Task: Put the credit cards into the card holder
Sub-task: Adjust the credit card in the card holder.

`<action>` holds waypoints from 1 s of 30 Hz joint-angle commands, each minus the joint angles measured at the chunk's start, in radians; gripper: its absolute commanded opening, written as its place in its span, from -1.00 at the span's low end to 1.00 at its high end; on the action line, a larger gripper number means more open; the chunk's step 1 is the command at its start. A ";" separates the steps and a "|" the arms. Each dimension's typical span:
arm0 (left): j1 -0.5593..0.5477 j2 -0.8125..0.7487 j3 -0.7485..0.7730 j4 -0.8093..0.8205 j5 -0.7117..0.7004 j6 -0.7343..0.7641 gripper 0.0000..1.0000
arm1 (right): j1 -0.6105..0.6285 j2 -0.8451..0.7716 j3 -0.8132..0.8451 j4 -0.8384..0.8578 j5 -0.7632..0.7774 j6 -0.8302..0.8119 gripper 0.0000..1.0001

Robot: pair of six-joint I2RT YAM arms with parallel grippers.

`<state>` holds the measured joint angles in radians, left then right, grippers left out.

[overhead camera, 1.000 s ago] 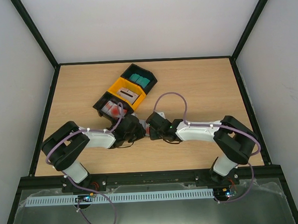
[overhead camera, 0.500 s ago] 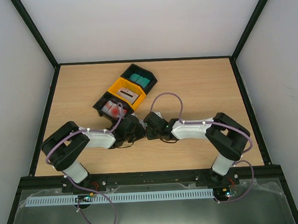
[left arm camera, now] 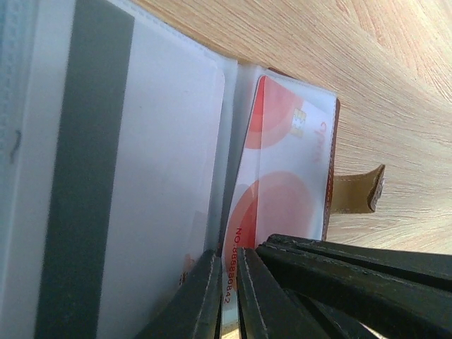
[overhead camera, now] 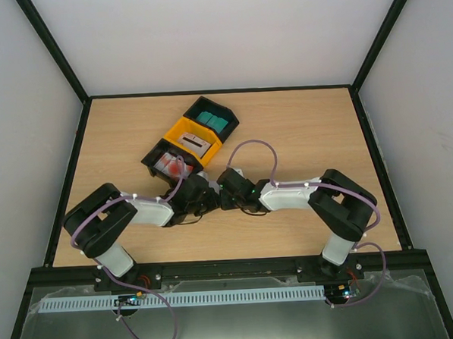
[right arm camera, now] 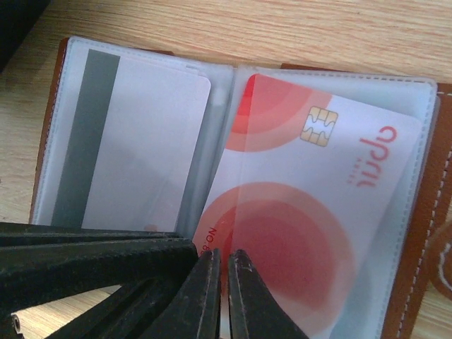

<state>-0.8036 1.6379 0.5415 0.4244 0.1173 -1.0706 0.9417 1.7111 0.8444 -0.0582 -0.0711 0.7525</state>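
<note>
Red card (right arm camera: 311,212) almost home in the open card holder (right arm camera: 426,233) on the counter (right arm camera: 282,28).
Top: my right arm (overhead camera: 289,197) has slid left to meet the left arm (overhead camera: 149,211). Left wrist: jaws nearly together over the card's edge, grip unclear. Right wrist: jaws pressed together at that edge.

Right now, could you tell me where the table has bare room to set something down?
The widest bare patch of table lies right of the three bins, beyond the right arm. A smaller one sits left of the bins, by the far-left corner. It is crowded at the centre, where the left hand and right hand meet over the card holder.
</note>
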 commanded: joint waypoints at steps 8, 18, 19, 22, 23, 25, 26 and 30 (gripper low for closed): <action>0.020 -0.030 -0.053 -0.072 0.022 0.027 -0.65 | 0.008 -0.124 -0.021 -0.064 0.091 0.023 -0.70; 0.024 -0.170 -0.025 -0.110 0.035 0.092 -0.33 | 0.006 -0.148 -0.017 -0.172 0.223 0.050 -0.41; 0.025 -0.186 -0.020 -0.122 0.035 0.099 -0.29 | 0.006 -0.143 -0.006 -0.185 0.244 0.044 -0.36; 0.034 -0.232 -0.011 -0.157 0.035 0.118 -0.14 | 0.006 -0.109 0.029 -0.223 0.269 0.022 -0.21; 0.040 -0.250 -0.007 -0.178 0.029 0.125 -0.09 | 0.005 -0.098 0.035 -0.228 0.270 0.016 -0.18; 0.053 -0.290 -0.001 -0.246 -0.008 0.133 0.03 | 0.006 -0.081 0.037 -0.228 0.270 0.012 -0.16; 0.058 -0.315 0.001 -0.294 -0.054 0.136 0.09 | 0.006 -0.073 0.037 -0.229 0.274 0.013 -0.16; 0.092 -0.383 -0.002 -0.480 -0.165 0.124 0.40 | 0.006 -0.040 0.041 -0.224 0.281 0.011 -0.15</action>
<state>-0.7418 1.3079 0.5228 0.1532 0.0719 -0.9569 0.9432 1.6318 0.8593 -0.2436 0.1570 0.7712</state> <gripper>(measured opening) 0.653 0.427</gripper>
